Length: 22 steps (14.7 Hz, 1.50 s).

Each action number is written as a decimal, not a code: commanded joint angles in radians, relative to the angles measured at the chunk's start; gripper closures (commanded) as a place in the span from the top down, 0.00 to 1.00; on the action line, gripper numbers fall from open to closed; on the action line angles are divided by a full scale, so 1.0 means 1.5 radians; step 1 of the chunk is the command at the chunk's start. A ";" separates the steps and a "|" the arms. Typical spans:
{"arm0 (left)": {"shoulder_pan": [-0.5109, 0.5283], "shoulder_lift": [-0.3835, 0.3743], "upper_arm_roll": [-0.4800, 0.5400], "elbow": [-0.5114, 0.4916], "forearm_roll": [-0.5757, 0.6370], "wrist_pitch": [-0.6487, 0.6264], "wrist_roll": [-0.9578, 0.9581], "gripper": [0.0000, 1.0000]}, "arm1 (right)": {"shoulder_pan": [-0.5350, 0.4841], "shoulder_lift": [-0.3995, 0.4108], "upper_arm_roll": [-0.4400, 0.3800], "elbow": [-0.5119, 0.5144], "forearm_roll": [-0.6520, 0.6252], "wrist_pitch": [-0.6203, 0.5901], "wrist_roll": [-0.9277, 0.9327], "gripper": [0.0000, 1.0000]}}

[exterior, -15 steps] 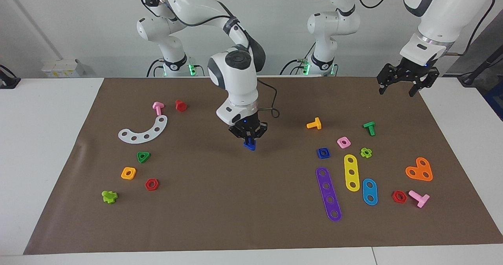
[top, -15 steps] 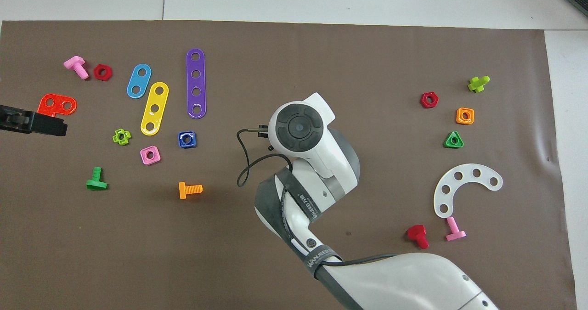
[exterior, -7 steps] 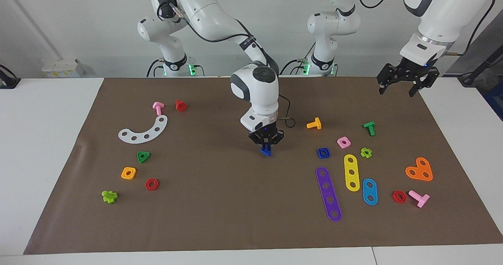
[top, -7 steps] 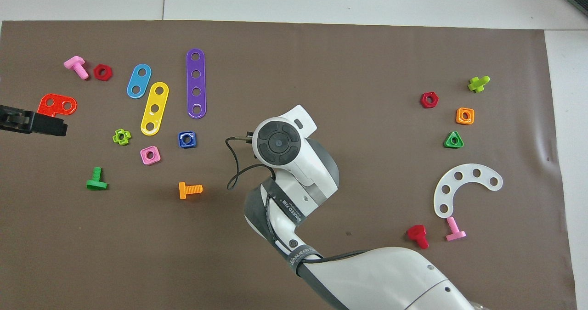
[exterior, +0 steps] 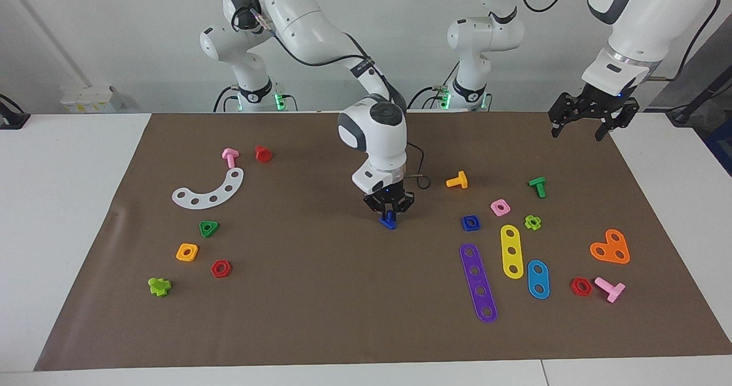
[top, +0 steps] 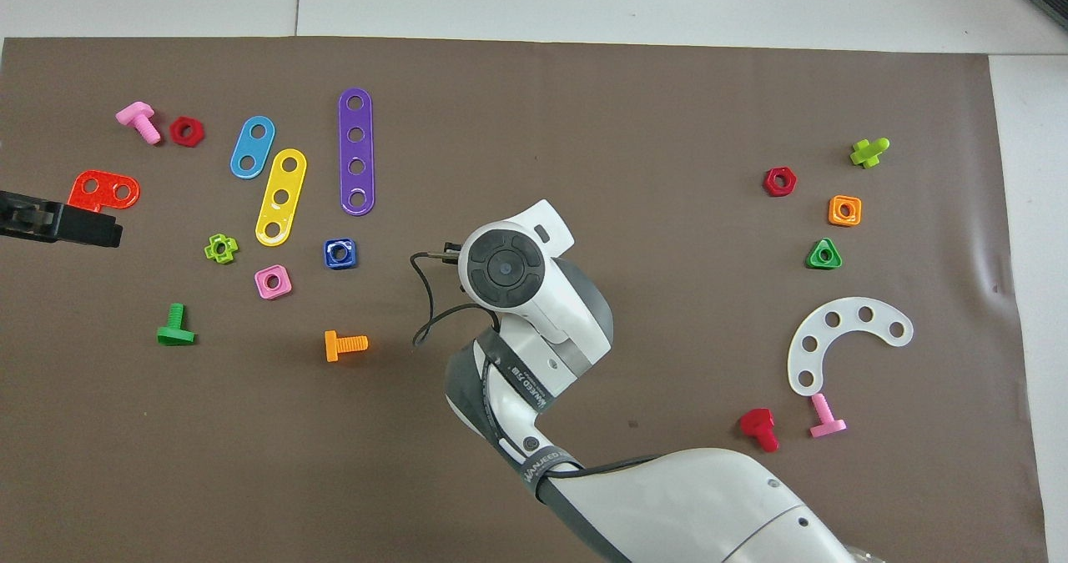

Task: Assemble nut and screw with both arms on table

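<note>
My right claw (exterior: 389, 213) hangs mid-table over the small dark-blue plastic bolt (exterior: 388, 221), fingers beside it, grip unclear; the dark-blue square nut (exterior: 470, 222) lies toward my waiting, spread left claw (exterior: 583, 127).

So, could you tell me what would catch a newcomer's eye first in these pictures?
First, the right gripper, low over the middle of the brown mat, with the dark-blue screw at its fingers. Next, the bright toy parts scattered toward both ends of the table, among them the dark-blue nut beside a purple strip. The left gripper waits in the air over the mat's edge at its own end.
</note>
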State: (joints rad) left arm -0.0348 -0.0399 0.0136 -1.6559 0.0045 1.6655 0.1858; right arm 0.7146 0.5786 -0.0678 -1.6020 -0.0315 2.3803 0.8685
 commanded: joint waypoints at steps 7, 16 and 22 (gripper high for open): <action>0.004 -0.004 -0.001 0.006 -0.012 -0.014 0.007 1.00 | -0.174 -0.210 -0.006 -0.012 -0.016 -0.158 -0.164 1.00; -0.021 -0.020 -0.010 -0.053 -0.012 0.049 -0.033 1.00 | -0.350 -0.336 -0.006 -0.015 -0.004 -0.413 -0.389 1.00; -0.031 -0.006 -0.060 -0.139 -0.011 0.171 -0.144 1.00 | -0.448 -0.383 -0.006 -0.046 0.006 -0.505 -0.517 1.00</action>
State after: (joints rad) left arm -0.0741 -0.0376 -0.0651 -1.7823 -0.0007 1.8277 0.0201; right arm 0.0885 0.0546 -0.0915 -1.6050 -0.0400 1.6346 0.1528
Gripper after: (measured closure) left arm 0.000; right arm 0.000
